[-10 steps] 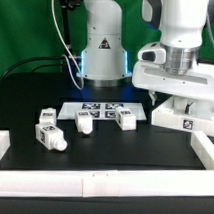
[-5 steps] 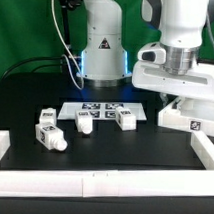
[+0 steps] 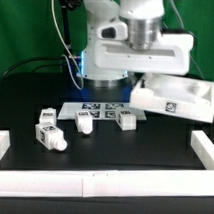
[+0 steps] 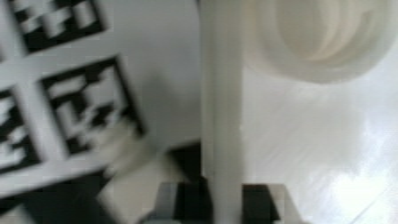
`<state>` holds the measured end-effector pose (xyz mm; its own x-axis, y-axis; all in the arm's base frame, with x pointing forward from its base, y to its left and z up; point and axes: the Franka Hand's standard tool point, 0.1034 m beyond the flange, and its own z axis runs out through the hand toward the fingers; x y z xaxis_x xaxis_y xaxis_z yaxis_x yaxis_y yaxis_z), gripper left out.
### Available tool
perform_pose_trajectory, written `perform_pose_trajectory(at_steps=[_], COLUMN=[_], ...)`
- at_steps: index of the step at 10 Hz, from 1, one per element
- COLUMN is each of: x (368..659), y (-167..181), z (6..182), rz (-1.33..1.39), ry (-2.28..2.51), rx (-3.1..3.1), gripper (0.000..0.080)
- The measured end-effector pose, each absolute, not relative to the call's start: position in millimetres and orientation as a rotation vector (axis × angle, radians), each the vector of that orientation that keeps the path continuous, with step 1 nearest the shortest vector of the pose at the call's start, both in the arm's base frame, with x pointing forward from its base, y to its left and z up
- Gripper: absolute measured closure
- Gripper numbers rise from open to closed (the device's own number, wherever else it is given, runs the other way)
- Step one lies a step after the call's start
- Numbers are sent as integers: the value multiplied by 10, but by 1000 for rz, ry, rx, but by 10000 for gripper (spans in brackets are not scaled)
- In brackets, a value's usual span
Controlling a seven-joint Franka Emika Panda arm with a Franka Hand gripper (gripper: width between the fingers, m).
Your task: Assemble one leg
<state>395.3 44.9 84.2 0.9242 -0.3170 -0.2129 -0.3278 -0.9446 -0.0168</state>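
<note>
**Operator:** What does the hand (image 3: 146,80) hold, and how?

**Technician:** The hand is clamped on one thin side wall of the tray board (image 3: 180,98). In the wrist view that wall runs straight between the two dark fingers (image 4: 178,200), with a round socket (image 4: 338,40) just beside it. The wall is probably chosen because it is narrow enough for a two-finger grip. The tray board appears to hang clear of the bench (image 3: 143,161).

**Operator:** Where is it relative to the other parts?

**Technician:** Take the marker board (image 3: 105,107) as dial centre in the exterior view. The tray board is at about 3 o'clock. One leg (image 3: 126,118) stands at 4 o'clock and another leg (image 3: 84,121) at 8 o'clock, both at the marker board's near edge. Two more legs (image 3: 47,118) (image 3: 51,138) lie farther out between 8 and 9 o'clock.

**Operator:** Why are the legs left there?

**Technician:** No leg is gripped or seated in a socket. The two at the marker board's edge sit apart from their neighbours, which leaves room for the fingers. The tray board is judged to be in repositioning, so that its sockets can later be reached; leg insertion is not yet begun.
</note>
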Motion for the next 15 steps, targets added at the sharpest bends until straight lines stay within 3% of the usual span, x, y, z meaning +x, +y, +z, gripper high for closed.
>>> perform_pose_trajectory(at_steps=[4,5,6,7,8,10,12,15], x=[4039,4072,4026,4083,4361,4740,4654,4636], y=[398,409,463,321,56,-179,8,-11], z=[815,757,537,533,667,621,691,663], rz=[298,240,190,253,213,173,185,197], ry=[517,472,337,179,103,-10,101,69], rx=[-3030,-3054,-3098,-3085,-3075,-3076,-3080,-3079], gripper=[745,745,745,745,745,745,745,745])
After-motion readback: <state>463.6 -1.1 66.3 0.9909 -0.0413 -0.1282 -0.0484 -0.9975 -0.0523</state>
